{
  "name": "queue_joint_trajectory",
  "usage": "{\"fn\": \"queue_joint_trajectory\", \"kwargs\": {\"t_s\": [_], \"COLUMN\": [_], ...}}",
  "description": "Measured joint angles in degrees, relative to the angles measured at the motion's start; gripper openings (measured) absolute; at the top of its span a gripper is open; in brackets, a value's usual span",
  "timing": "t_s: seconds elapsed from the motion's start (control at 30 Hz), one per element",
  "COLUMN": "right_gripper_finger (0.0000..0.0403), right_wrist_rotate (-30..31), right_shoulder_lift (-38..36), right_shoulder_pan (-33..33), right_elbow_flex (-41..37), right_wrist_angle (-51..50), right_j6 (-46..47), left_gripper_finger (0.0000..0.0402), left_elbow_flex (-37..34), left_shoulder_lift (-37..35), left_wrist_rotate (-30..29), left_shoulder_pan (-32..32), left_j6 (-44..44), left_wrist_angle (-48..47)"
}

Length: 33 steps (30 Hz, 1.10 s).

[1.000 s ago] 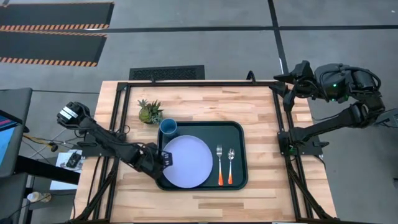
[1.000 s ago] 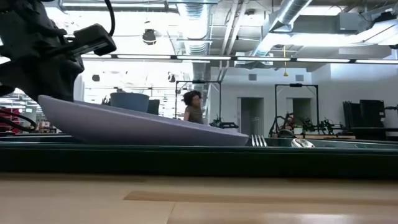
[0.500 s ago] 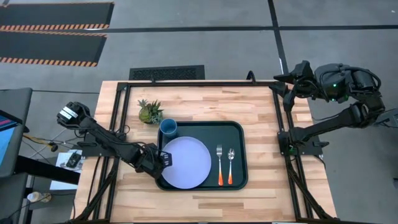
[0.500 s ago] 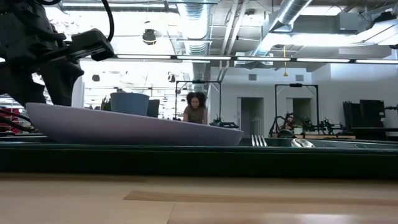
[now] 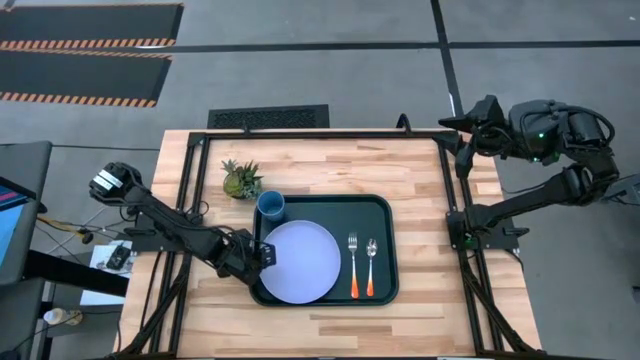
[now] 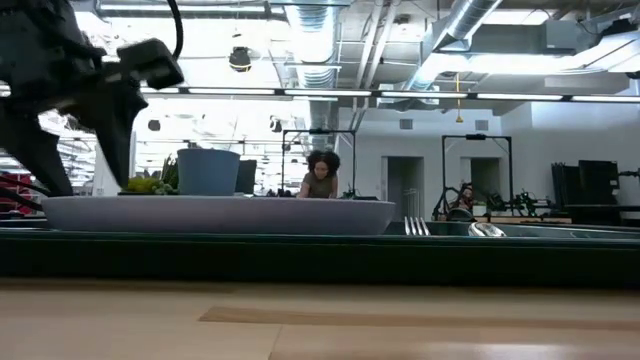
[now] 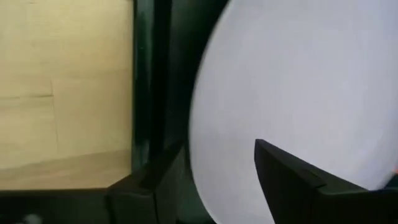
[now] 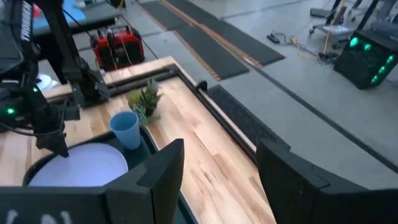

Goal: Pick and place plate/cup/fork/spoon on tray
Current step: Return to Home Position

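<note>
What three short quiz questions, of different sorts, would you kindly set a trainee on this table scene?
1. True or false: the plate lies flat in the tray.
2. Which lies nearer the plate: A, the fork, or B, the spoon?
3. Short answer: which gripper is at the plate's rim?

Key:
1. True.
2. A.
3. The left gripper, with its jaws open. The right gripper waits over the table's far right corner.

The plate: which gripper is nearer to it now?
Left. The left gripper is at the plate's left edge; the right gripper is raised beyond the table's far right corner.
</note>
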Motion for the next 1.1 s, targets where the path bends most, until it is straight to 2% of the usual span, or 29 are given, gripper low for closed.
{"fn": "queue_joint_trajectory", "kwargs": {"t_s": [0.2, 0.3, 0.37, 0.4, 0.5, 0.57, 0.67, 0.77, 0.83, 0.97, 1.1], "right_gripper_finger": [0.0223, 0.0223, 0.0224, 0.0223, 0.0224, 0.0223, 0.0224, 0.0224, 0.0224, 0.0224, 0.0224], "right_wrist_rotate": [-0.20, 0.21, -1.95, -5.00, -13.14, -13.95, -13.53, -13.38, -14.02, -13.78, -13.85], "right_shoulder_lift": [0.00, -0.02, -0.25, -0.60, -3.26, -5.73, -11.76, -19.50, -24.83, -35.14, -44.67], "right_shoulder_pan": [0.00, -0.67, -1.03, -0.84, -0.27, -0.61, -1.50, -1.86, -1.82, -1.75, -1.77], "right_elbow_flex": [0.00, 0.00, -0.02, -0.02, -0.13, -0.03, -2.70, -10.24, -17.36, -32.78, -47.91], "right_wrist_angle": [0.40, -2.22, -4.25, -4.03, 2.45, 5.45, 6.73, 12.24, 19.02, 28.16, 37.74], "right_j6": [-0.64, -4.90, -4.39, -6.53, -11.45, -13.23, -12.78, -10.16, -9.55, -4.73, 0.75], "left_gripper_finger": [0.0182, 0.0183, 0.0183, 0.0183, 0.0183, 0.0183, 0.0183, 0.0183, 0.0183, 0.0183, 0.0183], "left_elbow_flex": [0.02, 0.02, 0.02, 0.02, 0.02, 0.04, 0.04, 0.02, 0.04, 0.04, -0.34], "left_shoulder_lift": [-8.14, -13.57, -17.56, -19.73, -27.07, -32.26, -40.27, -47.81, -52.73, -61.73, -67.36], "left_wrist_rotate": [-2.26, -3.70, -4.13, -4.19, -10.04, -15.65, -18.55, -23.63, -25.73, -25.06, -24.89], "left_shoulder_pan": [-0.10, -0.09, 0.07, 0.20, 0.63, 1.61, 4.59, 8.50, 10.60, 13.62, 14.69], "left_j6": [1.59, 3.84, 6.86, 9.18, 22.07, 33.96, 49.99, 54.13, 60.30, 72.10, 77.73], "left_wrist_angle": [-0.67, -0.68, -0.86, -0.87, -2.05, -1.86, -4.70, -8.73, -8.14, -6.88, -7.15]}}
